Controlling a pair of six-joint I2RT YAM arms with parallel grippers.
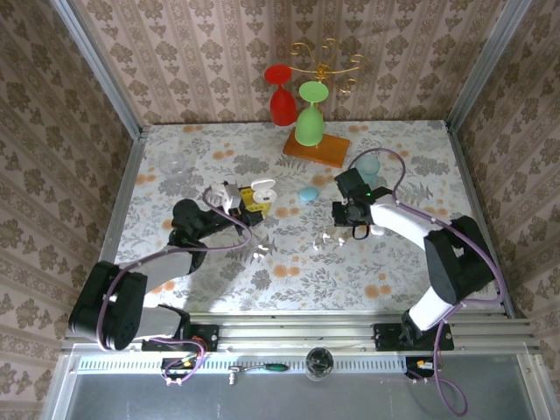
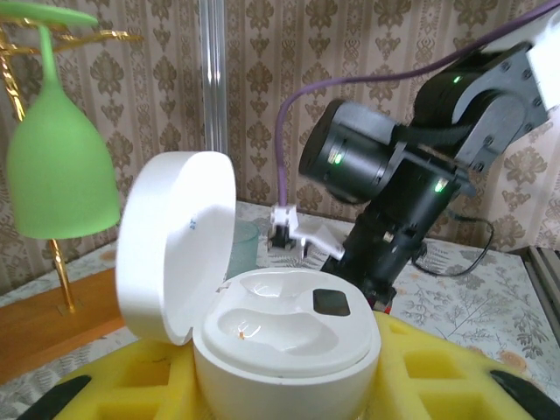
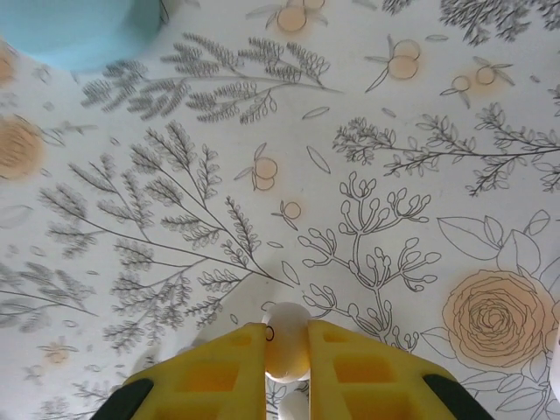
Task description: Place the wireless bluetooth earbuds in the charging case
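The white charging case (image 2: 289, 337) stands open, its lid (image 2: 175, 245) tipped back to the left and both moulded wells bare. My left gripper (image 2: 289, 385) is shut on the case's body, with a yellow finger (image 2: 437, 372) on each side. From above, the case (image 1: 261, 189) sits left of centre in my left gripper (image 1: 243, 203). My right gripper (image 3: 287, 354) is shut on a small white earbud (image 3: 287, 337), pinched between its yellow pads just above the floral cloth. It hangs right of centre (image 1: 357, 226). Two more small pale pieces (image 1: 332, 236) (image 1: 260, 254) lie on the cloth.
A small blue case (image 1: 308, 194) lies between the arms. A pale blue cup (image 1: 367, 164) stands behind the right gripper. Red (image 1: 282, 96) and green (image 1: 311, 115) glasses hang on a gold rack over a wooden base (image 1: 317, 147) at the back. Metal posts and walls edge the table.
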